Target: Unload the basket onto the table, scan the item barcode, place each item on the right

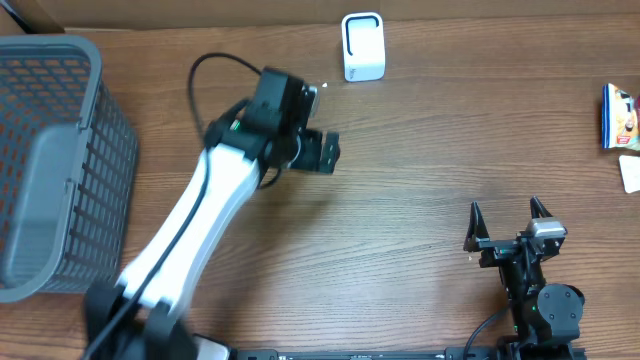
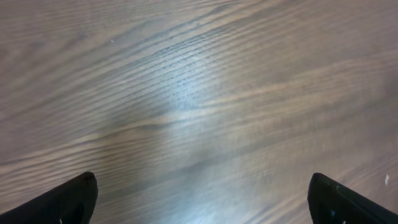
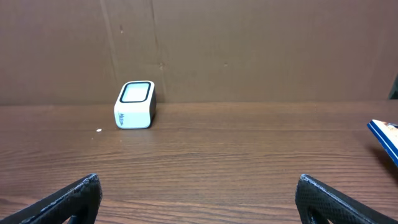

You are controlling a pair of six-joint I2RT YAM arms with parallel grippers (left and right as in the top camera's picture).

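Lying lengthwise front-to-back: packet; left fingers and right fingers wide open, empty.

packet cut by right edge, print illegible; basket cropped left

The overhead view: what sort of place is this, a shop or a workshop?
Most likely a lab bench set up as a mock shop checkout: a white barcode scanner stands on the wooden table, with a grey mesh basket at one end, a packet at the other, and a cardboard wall behind.
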